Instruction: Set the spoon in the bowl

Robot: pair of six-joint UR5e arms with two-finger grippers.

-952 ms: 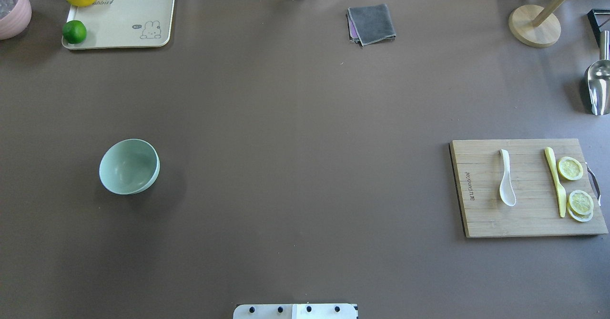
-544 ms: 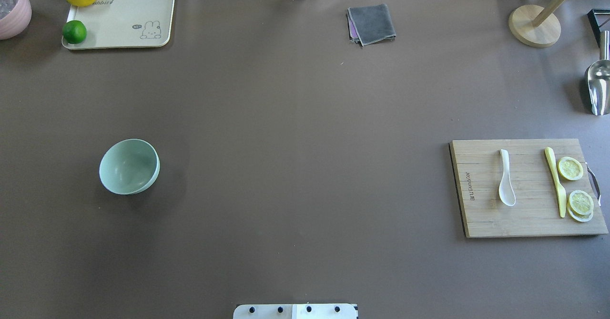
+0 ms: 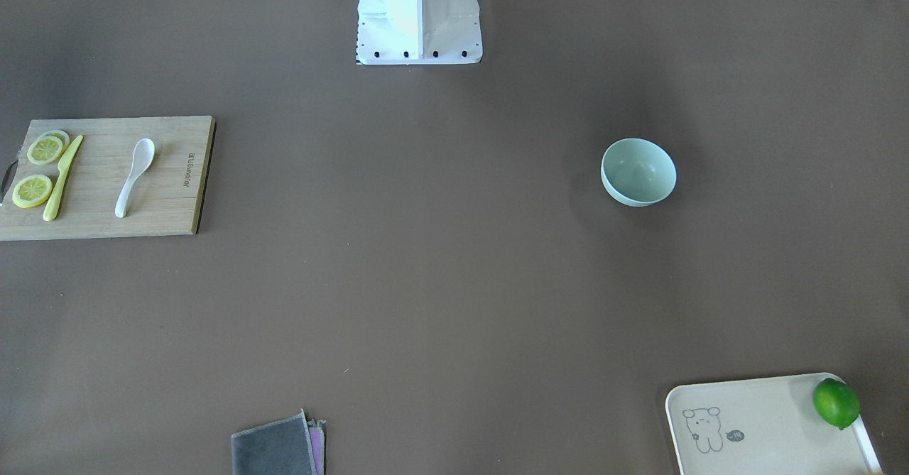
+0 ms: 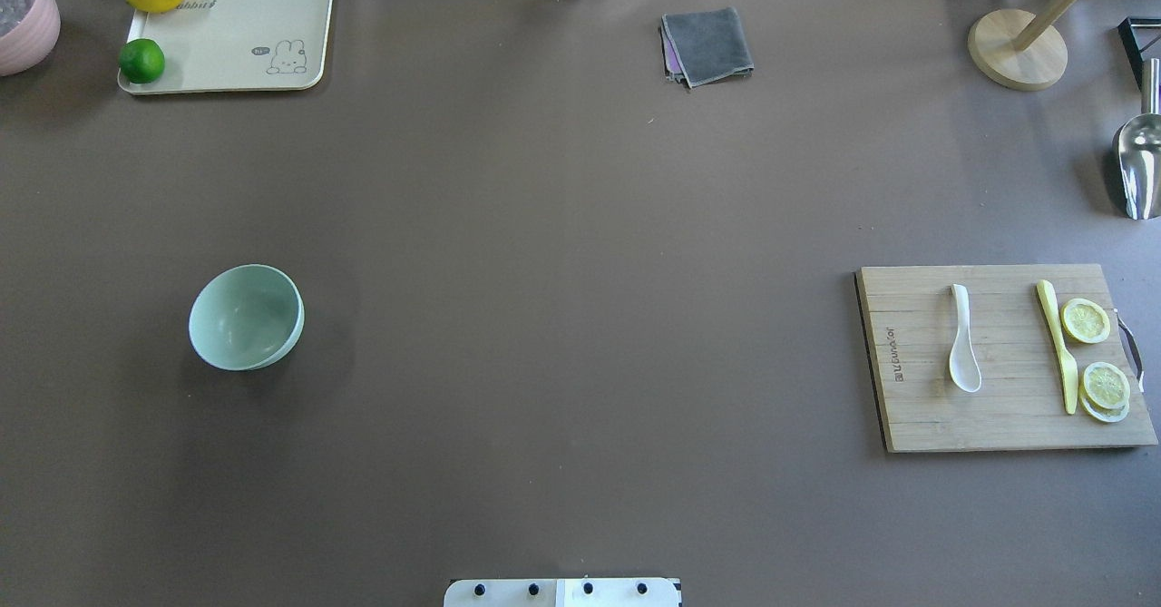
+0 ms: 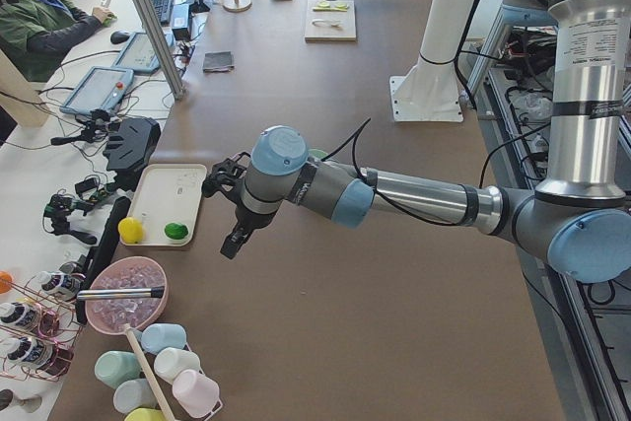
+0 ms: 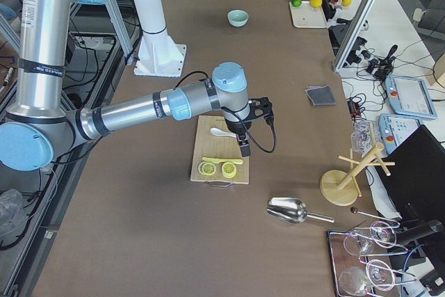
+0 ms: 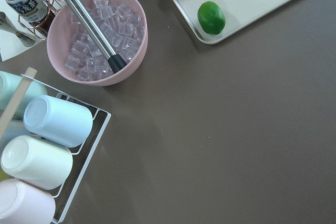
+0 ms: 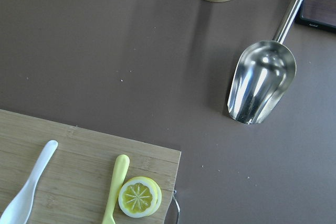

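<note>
Bowl [image 4: 246, 317] upright on left side of tabletop [image 4: 580, 226]. Spoon [image 4: 964, 339] well apart at right, flat on wooden board [image 4: 916, 416], left of yellow knife [image 4: 1058, 346]. Left jaws above tabletop's left end, right jaws above board: both holding nothing, cannot tell if open or shut.

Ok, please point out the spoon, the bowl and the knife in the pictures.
spoon [image 4: 962, 342]: overhead view, handle near the scoop.
bowl [image 4: 243, 317]: overhead view, bare inner floor.
knife [image 4: 1058, 347]: overhead view, middle of its length.
</note>
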